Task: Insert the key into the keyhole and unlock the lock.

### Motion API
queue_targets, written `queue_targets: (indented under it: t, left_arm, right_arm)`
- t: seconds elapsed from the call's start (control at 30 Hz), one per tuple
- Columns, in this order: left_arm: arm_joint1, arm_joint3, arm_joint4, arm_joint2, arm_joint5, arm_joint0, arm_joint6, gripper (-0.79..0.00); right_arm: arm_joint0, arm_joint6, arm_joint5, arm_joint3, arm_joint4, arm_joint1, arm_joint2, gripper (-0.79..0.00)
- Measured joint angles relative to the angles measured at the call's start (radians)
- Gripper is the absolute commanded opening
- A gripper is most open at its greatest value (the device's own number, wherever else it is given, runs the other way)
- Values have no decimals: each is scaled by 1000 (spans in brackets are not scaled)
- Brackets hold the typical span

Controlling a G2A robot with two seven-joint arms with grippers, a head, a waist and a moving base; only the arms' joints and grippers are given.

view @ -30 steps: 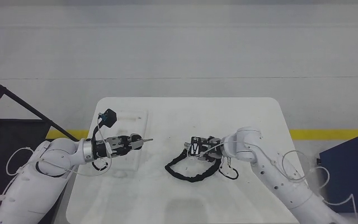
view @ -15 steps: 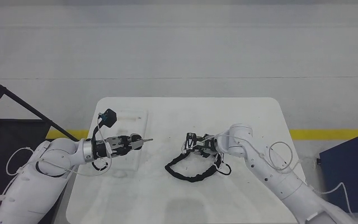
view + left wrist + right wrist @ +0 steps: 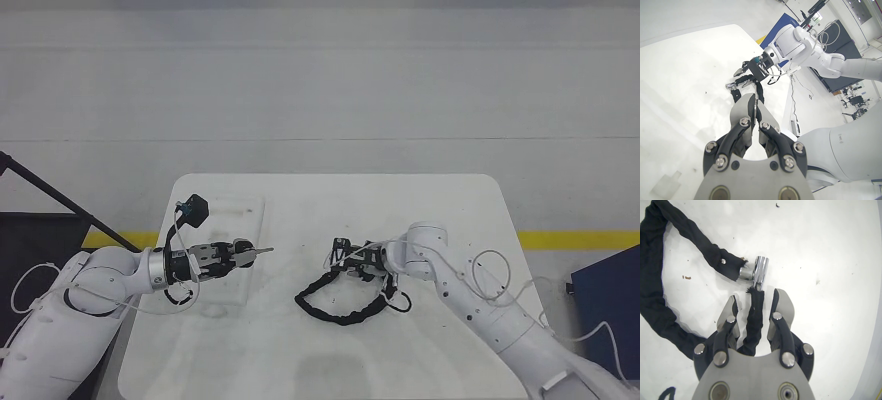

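— White tabletop (image 3: 400,210): where's the black fabric-sleeved chain lock (image 3: 653,306)?
— Mid-table, chrome cylinder (image 3: 761,269) just beyond the right gripper (image 3: 755,297), spread wide astride its sleeve. Left gripper (image 3: 753,103) pinches the flat silver key (image 3: 263,250), well apart.

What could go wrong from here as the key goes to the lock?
1. The right claw stands open astride the black sleeve behind the chrome lock; gripping soft sleeve may let the lock swivel.
2. The left claw pinches the thin key; it may twist on contact.
3. The lock lies flat on the table; a low approach could scrape.
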Motion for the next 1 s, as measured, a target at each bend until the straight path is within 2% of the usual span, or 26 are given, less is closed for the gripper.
queue_targets:
  t: [0.37, 0.5, 0.57, 0.6, 0.67, 0.83, 1.0]
  left_arm:
    - [0, 0, 0, 0, 0, 0, 0, -785]
    - [0, 0, 0, 0, 0, 0, 0, -785]
    - [0, 0, 0, 0, 0, 0, 0, -785]
    - [0, 0, 0, 0, 0, 0, 0, -785]
    - [0, 0, 0, 0, 0, 0, 0, -785]
    - [0, 0, 0, 0, 0, 0, 0, -785]
    - [0, 0, 0, 0, 0, 0, 0, -785]
  right_arm:
    - [13, -3, 5, 36, -6, -13, -15, -453]
    - [13, 2, 6, 43, -12, -13, -10, -489]
    - [11, 5, 5, 41, -13, -12, -7, -582]
    - [9, 6, 5, 40, -14, -11, -5, -683]
    - [4, 11, 5, 39, -18, -10, -3, -785]
    - [-2, 4, 6, 20, -46, -8, -2, -785]
    - [-14, -60, 39, -83, -217, 5, 0, -785]
